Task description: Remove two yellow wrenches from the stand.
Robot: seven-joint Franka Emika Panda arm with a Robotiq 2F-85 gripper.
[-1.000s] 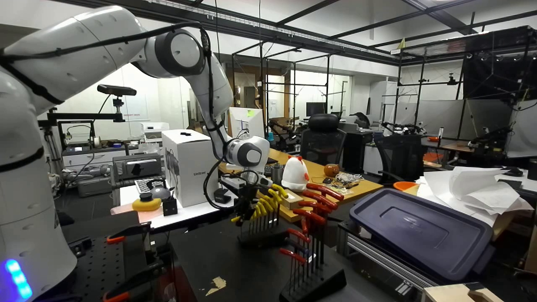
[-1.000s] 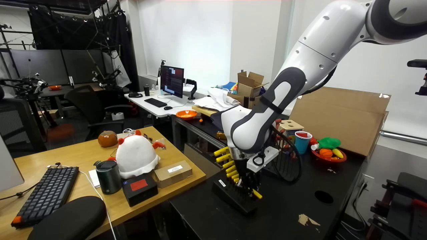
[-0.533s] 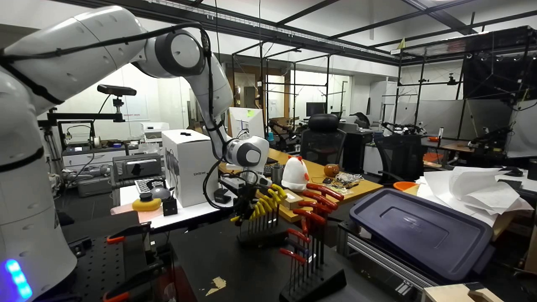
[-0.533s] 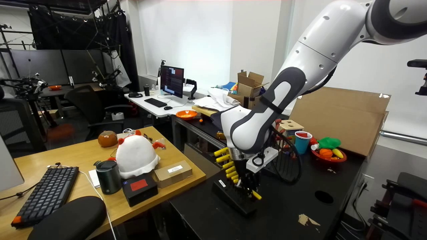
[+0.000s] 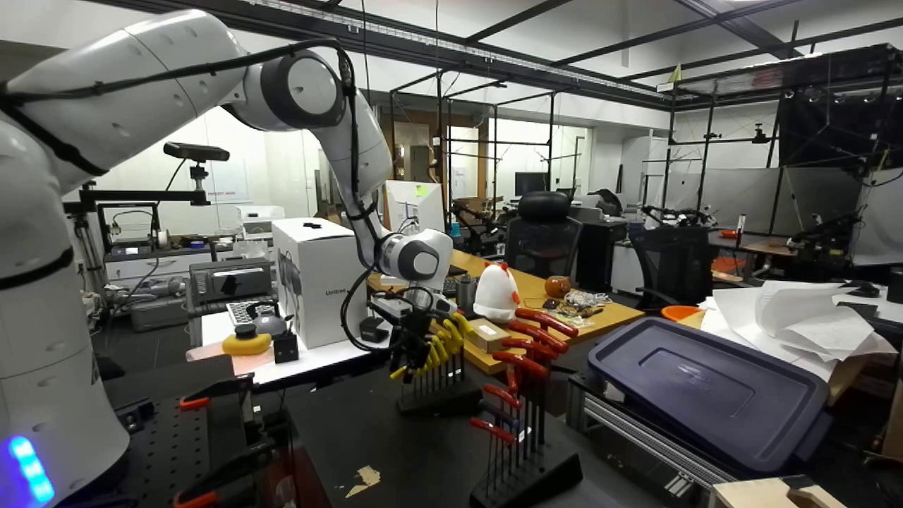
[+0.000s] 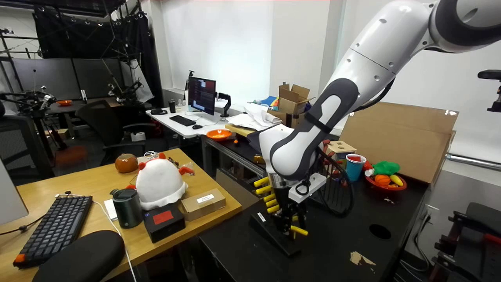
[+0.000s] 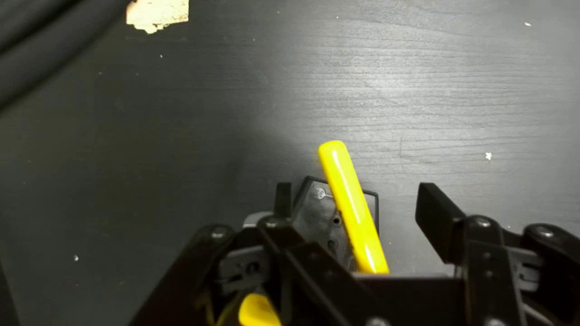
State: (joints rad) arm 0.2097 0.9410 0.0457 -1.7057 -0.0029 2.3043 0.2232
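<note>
Pale glare pools on the black worktop [image 7: 394, 74] in the wrist view, giving way to near-black on the left, with a soft-edged shadow beside the stand [image 7: 317, 217]. A white highlight runs down the yellow wrench [image 7: 353, 208]; the gripper [image 7: 359, 208] looks dark and soft, and the cable [image 7: 59, 45] in the upper left corner is blurred. In an exterior view the white wall [image 6: 219, 51] is nearly washed out; blue lights [image 5: 32, 469] low on the arm [image 5: 56, 346] bloom in an exterior view. Both exterior views are brightly lit, the gripper a murky dark patch.
</note>
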